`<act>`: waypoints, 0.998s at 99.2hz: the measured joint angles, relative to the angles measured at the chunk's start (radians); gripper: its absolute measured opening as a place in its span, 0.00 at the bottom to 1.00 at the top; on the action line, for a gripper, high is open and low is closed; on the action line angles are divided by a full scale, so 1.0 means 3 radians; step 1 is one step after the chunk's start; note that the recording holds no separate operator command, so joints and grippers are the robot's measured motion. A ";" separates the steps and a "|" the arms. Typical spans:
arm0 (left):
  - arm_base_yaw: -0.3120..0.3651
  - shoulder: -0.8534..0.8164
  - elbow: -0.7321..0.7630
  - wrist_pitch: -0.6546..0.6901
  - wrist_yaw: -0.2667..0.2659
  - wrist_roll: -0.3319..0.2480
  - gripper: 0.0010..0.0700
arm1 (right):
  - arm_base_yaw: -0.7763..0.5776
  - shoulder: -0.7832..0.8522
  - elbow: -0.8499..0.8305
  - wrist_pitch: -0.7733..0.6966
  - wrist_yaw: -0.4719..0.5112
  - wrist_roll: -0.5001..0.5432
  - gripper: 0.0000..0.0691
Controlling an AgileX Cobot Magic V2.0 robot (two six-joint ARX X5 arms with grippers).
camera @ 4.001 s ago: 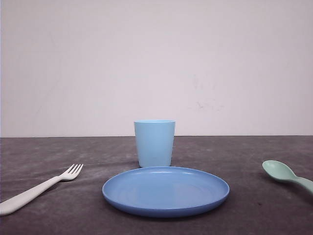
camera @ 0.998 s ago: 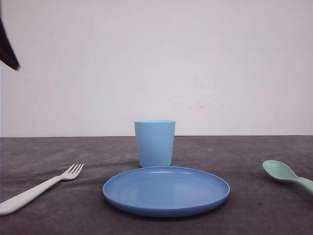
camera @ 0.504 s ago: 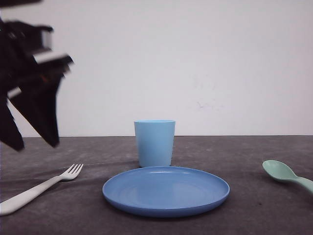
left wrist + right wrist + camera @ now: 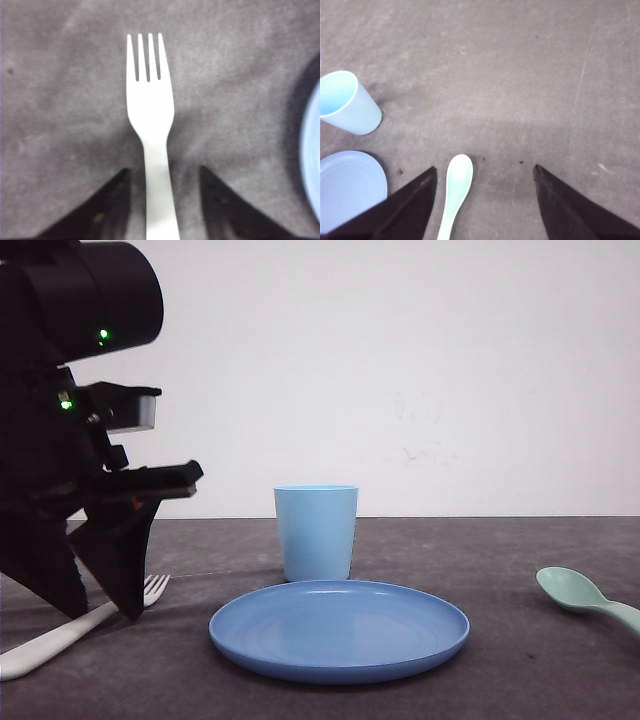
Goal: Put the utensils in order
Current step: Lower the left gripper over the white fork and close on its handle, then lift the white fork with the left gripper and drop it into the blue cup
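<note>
Fork (image 4: 150,115) handle between spread left hand (image 4: 162,172) fingers (ungripped); right hand (image 4: 485,172) open.

This looks like a robot test bench in a lab and not a lived-in kitchen: a dark grey worktop (image 4: 500,550) runs back to a bare, off-white wall (image 4: 450,370) marked by a few faint scuffs. The setting on it is sparse and staged, with plastic tableware alone: a light blue cup (image 4: 316,532), a round blue plate (image 4: 339,629), a white fork (image 4: 70,631) and a mint-green spoon (image 4: 583,597). A black robot arm (image 4: 75,430) with small green lights glowing on it stands over the left side.
</note>
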 joint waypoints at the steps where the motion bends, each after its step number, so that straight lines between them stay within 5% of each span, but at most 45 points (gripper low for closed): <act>1: 0.0000 0.0004 0.0000 0.0003 0.0000 0.0000 0.26 | 0.0000 0.0000 0.0000 0.0000 0.0000 0.0000 0.55; 20: 0.0000 0.0051 0.0001 0.0048 -0.0022 -0.0010 0.06 | 0.0000 0.0000 0.0000 -0.0018 0.0000 0.0000 0.55; 37: -0.0003 0.0038 0.0005 0.0045 -0.0067 -0.0011 0.05 | 0.0000 0.0000 0.0000 -0.0024 0.0000 0.0000 0.55; 51: -0.0003 -0.0216 0.0037 0.0099 -0.0271 -0.0010 0.05 | 0.0000 0.0000 0.0000 -0.0024 0.0000 0.0000 0.55; 72: -0.0010 -0.0969 0.0126 0.1255 -0.0413 0.0024 0.05 | 0.0000 0.0000 0.0000 -0.0009 0.0001 0.0000 0.55; 99: -0.0214 -0.0804 0.0127 0.2697 -0.0412 0.0511 0.05 | 0.0000 0.0004 0.0000 0.0113 0.0004 0.0000 0.55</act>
